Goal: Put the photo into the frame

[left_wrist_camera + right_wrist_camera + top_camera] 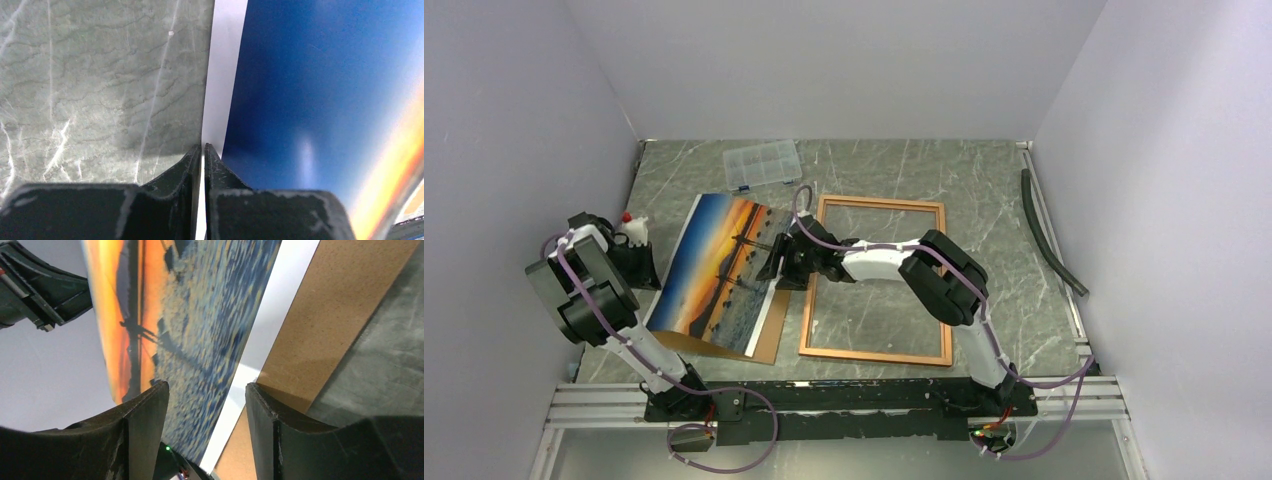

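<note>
From above, the photo (pixel 714 270) lies face up to the left of the frame (pixel 876 203), partly over a brown backing board (pixel 769 330). The left tool (pixel 656 268) is at its left edge and the right tool (pixel 772 262) at its right edge. The frame lies flat on the worktop (pixel 1004 200) with nothing in it, the marble showing through the pane. In the left wrist view, the left tool's fingers are pressed nearly together, pinching the photo's white margin, with blue sky to one side and bare worktop to the other. In the right wrist view, the right tool's fingers stand spread with the photo's margin running between them, not clamped; the print is raised above the backing board on this side. I judge the task to be at an early stage: the print is gripped on one side only, and carrying it across, lining it up and laying it inside the border are all left to do.
</note>
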`<state>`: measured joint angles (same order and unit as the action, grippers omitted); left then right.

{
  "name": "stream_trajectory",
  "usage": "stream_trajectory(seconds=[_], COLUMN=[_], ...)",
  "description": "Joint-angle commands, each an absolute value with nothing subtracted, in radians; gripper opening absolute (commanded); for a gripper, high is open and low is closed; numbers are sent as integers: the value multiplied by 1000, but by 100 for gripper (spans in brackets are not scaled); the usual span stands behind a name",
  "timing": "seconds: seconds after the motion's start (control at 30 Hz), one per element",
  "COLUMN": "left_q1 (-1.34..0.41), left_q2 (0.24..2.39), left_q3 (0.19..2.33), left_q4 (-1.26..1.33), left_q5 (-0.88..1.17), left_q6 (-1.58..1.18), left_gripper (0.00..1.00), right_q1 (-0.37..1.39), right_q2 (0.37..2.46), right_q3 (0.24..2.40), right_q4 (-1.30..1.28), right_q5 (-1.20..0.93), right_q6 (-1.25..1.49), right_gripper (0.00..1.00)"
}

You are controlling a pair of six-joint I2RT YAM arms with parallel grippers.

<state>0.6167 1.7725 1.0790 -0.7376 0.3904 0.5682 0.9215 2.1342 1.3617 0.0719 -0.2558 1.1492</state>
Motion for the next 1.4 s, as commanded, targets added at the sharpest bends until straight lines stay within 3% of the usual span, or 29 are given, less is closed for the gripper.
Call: stream_trajectory(seconds=[0.0,0.43,0.8,1.03,1.37], left_q1=[601,594,648,665,677], left_q2=[1800,1795,1817,1828,1801], left_q3=[1015,1000,1071,1097,1193], left_q4=[-799,-816,-854,-858,-930], left_q5=[434,451,445,451,502], left_q6=[595,618,640,639,622], left_gripper=[12,9,7,6,7], right_q1=[929,924,928,934,933], right_q2=[2117,2122,1953,1959,1969], right_q3=[1307,1246,1364,1284,1328], right_q4=[214,502,-124,-189,-355], right_q5=[-305,-367,-193,-183,-61], right_q6=[1204,1288,987,986,927], right_gripper=[62,68,75,75,77])
